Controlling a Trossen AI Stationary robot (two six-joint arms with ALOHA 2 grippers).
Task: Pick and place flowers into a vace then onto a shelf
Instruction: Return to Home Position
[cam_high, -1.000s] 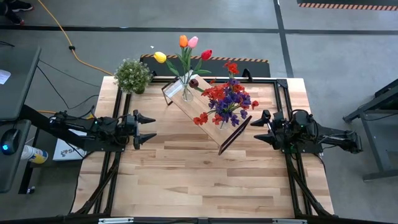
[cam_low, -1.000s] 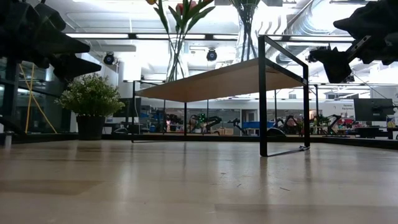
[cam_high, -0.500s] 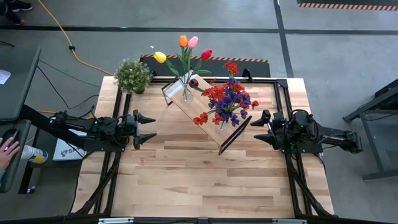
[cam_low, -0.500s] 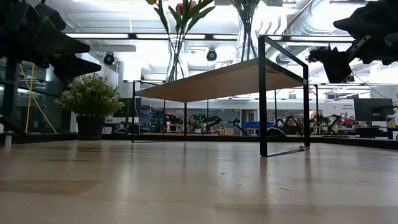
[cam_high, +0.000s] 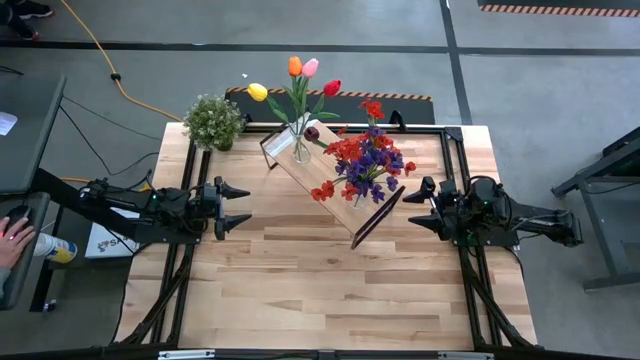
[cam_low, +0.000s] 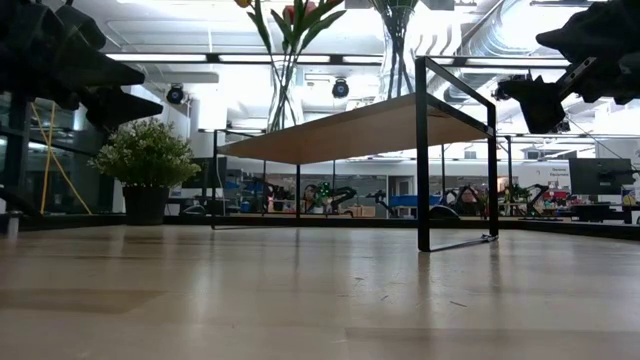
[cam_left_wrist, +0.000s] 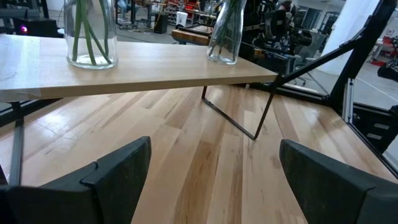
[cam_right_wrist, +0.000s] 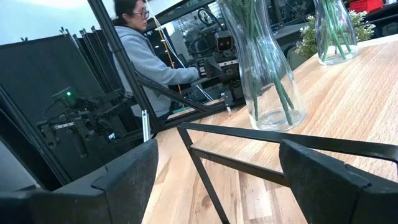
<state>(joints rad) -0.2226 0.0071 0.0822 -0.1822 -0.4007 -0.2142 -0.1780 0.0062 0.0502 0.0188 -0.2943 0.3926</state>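
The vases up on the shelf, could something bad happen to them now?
Maybe. The vase of red and purple flowers stands near one end of the shelf, and the open right gripper is close beside that end, so a careless swing could knock it. The tulips stand tall in their glass vase, so a bump to the shelf might tip them. The open left gripper waits farther off.

tulips (cam_high: 298, 88): yellow, orange, pink, red; green stems
sprays (cam_high: 362, 160): red and purple
shelf (cam_high: 312, 170): light wood, black frame
potted plant (cam_high: 213, 120): green
table (cam_high: 300, 280): pale striped wood
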